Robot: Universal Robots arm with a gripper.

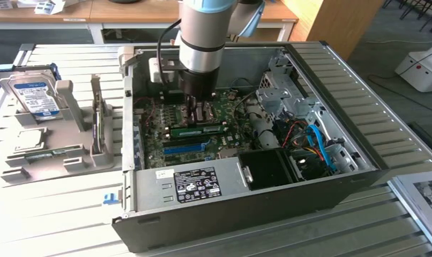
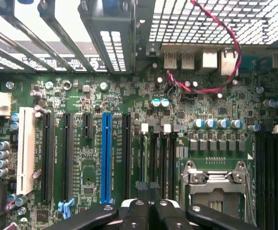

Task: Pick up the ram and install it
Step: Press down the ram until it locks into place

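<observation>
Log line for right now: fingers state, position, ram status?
gripper: shut | position: down inside computer case, over motherboard | ram: on motherboard below fingers

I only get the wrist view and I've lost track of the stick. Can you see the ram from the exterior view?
Observer: Yes. The ram sits on the motherboard, directly under the gripper.
Operator: Is it gripped?
Observer: The shut gripper reaches the ram's top edge, but I cannot confirm a grip.
Operator: What's outside the case?
Observer: On the exterior view's left, a grey stand carries a hard drive and a square processor chip.
</observation>
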